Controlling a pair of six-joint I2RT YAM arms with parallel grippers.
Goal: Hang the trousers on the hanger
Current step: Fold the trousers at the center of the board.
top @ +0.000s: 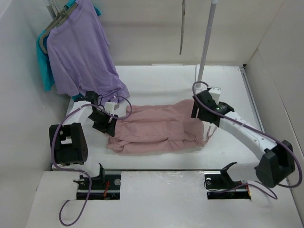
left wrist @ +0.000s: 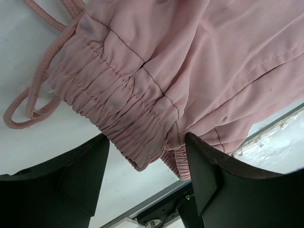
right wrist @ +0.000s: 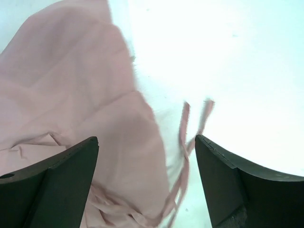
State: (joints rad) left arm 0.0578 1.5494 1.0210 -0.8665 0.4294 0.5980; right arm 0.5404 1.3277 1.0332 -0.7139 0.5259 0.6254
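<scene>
The pink trousers (top: 156,128) lie crumpled across the middle of the white table (top: 161,80). My left gripper (top: 110,124) is open at their left end. In the left wrist view it (left wrist: 146,142) straddles the gathered elastic band (left wrist: 118,114), with a drawstring loop (left wrist: 28,102) beside it. My right gripper (top: 198,113) is open over the trousers' right end. In the right wrist view it (right wrist: 146,141) hovers above the fabric edge (right wrist: 71,85) and two thin pink strings (right wrist: 183,142). A thin grey piece (top: 182,28) hangs at the top centre, seemingly the bare hanger seen edge-on.
A purple shirt (top: 80,47) and a teal shirt (top: 45,66) hang on thicker grey hangers at the back left, close to my left arm. A white pole (top: 207,38) stands at the back, right of centre. White walls enclose the table.
</scene>
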